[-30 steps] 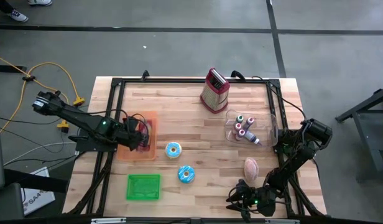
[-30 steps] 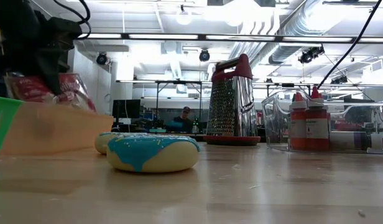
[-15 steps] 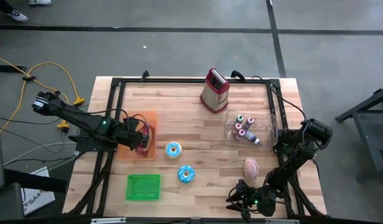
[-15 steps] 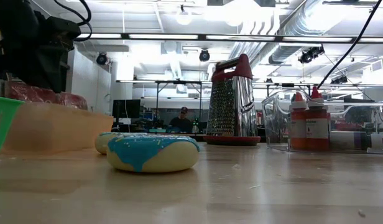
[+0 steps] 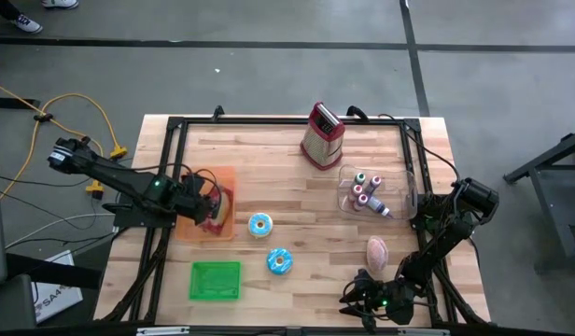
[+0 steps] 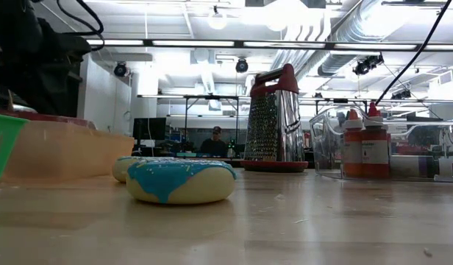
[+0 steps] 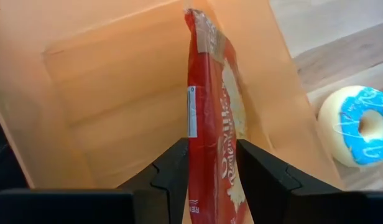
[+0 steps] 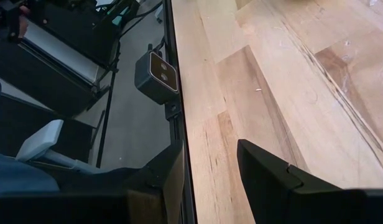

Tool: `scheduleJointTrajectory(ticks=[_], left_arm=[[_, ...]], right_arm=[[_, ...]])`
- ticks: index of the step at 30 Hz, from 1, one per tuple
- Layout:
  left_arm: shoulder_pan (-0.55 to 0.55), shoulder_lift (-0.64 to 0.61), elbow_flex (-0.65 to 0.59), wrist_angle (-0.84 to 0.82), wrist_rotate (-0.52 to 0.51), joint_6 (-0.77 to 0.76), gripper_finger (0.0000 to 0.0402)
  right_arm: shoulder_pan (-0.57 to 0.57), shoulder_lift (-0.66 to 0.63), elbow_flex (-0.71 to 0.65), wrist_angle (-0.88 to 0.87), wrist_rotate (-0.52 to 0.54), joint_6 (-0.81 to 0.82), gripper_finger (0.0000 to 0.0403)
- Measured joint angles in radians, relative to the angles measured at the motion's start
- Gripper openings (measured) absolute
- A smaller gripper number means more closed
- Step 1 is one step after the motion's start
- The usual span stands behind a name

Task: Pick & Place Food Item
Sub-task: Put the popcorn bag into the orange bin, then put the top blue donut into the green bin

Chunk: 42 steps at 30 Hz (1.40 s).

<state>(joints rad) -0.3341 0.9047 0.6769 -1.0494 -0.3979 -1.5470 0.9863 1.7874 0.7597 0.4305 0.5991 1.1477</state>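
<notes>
Your left gripper hovers parted above shallow translucent orange tray; red flat snack packet stands on edge below its fingers, long axis running straight ahead. Lift straight up to clear. Right gripper parked at table's near edge, parted, empty.

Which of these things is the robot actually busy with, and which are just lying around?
In use: left gripper, open above the red snack packet in the orange bin.

Lying about: two blue donuts, green basket, grater, clear box of bottles, right gripper.
</notes>
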Motion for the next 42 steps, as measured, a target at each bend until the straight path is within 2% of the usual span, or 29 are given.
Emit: scheduleJointTrajectory(ticks=[19,21,26,35,42], left_arm=[[0.058,0.000,0.000,-0.049,0.001,0.055,0.0129],[0.052,0.000,0.000,0.017,0.006,0.079,0.0129],[0.027,0.000,0.001,0.249,0.010,0.249,0.0129],[0.028,0.001,0.001,0.368,0.032,0.371,0.0129],[0.028,0.021,0.001,0.658,0.102,0.569,0.0129]], right_arm=[[0.000,0.000,0.000,0.000,0.001,0.000,0.0139],[0.000,0.000,0.000,0.000,0.001,0.000,0.0138],[0.000,0.000,0.000,0.000,0.006,-0.001,0.0139],[0.000,0.000,0.000,0.001,0.009,-0.001,0.0138],[-0.002,0.000,0.000,-0.007,0.031,-0.023,0.0138]])
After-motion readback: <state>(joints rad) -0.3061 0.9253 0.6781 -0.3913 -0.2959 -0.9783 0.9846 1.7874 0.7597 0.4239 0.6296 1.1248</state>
